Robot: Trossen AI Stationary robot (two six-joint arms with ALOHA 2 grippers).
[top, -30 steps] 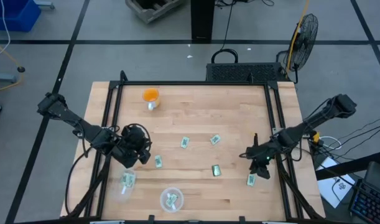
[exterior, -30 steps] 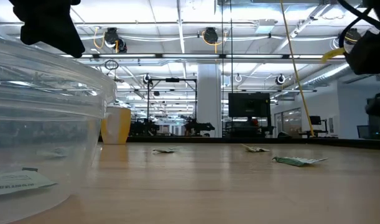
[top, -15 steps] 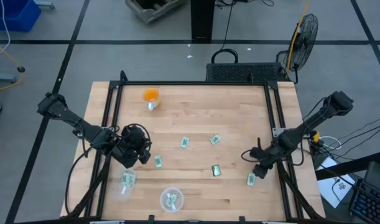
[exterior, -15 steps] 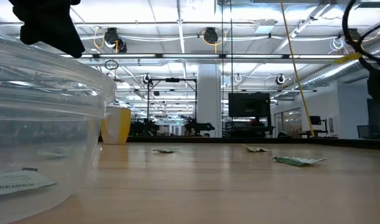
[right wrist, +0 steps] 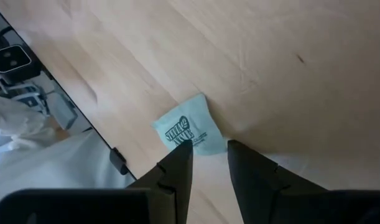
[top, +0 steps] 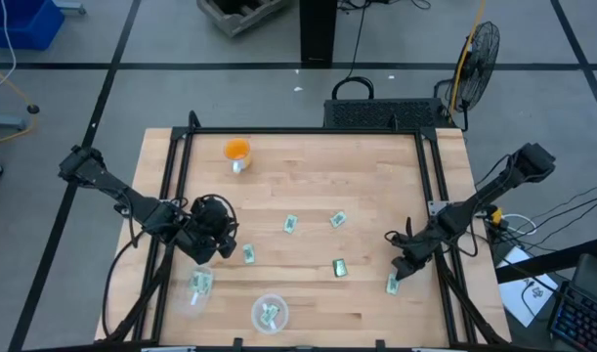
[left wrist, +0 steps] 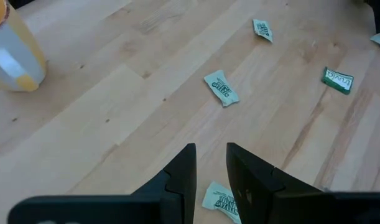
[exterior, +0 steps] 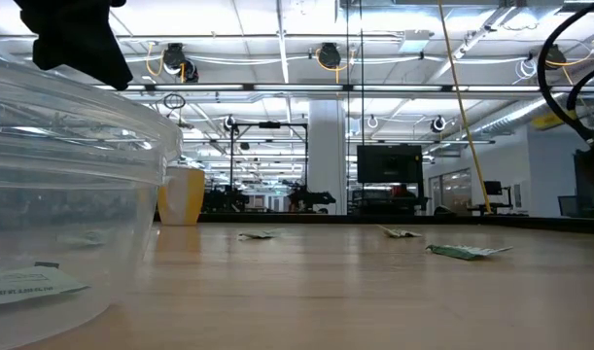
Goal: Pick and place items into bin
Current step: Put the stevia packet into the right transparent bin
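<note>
Small pale green and white packets lie flat on the wooden table: (top: 290,224), (top: 337,219), (top: 248,253), (top: 340,267) and one by the right edge (top: 392,284). A clear round bin (top: 269,313) at the near edge holds packets. My right gripper (top: 403,269) hangs just over that right-edge packet (right wrist: 190,132), its fingers a narrow gap apart (right wrist: 208,152). My left gripper (top: 230,246) hovers left of centre, narrowly open (left wrist: 209,155), above a packet (left wrist: 221,199). My right gripper comes at the right-edge packet from above, slanting toward the near edge. One fingertip (right wrist: 182,149) stands at the packet's nearer edge (right wrist: 188,142). I cannot tell whether it touches. The packet lies flat on the table.
An orange and white mug stands near the far left corner. Another packet with something clear (top: 200,284) lies near the bin. Black frame rails (top: 430,186) run along the table's sides. The bin's wall (exterior: 73,194) fills the low view's left.
My right gripper has moved toward the table's near edge and down, closing on the packet by the right edge. In the low view its arm has drifted out toward the right. The packets have not moved.
</note>
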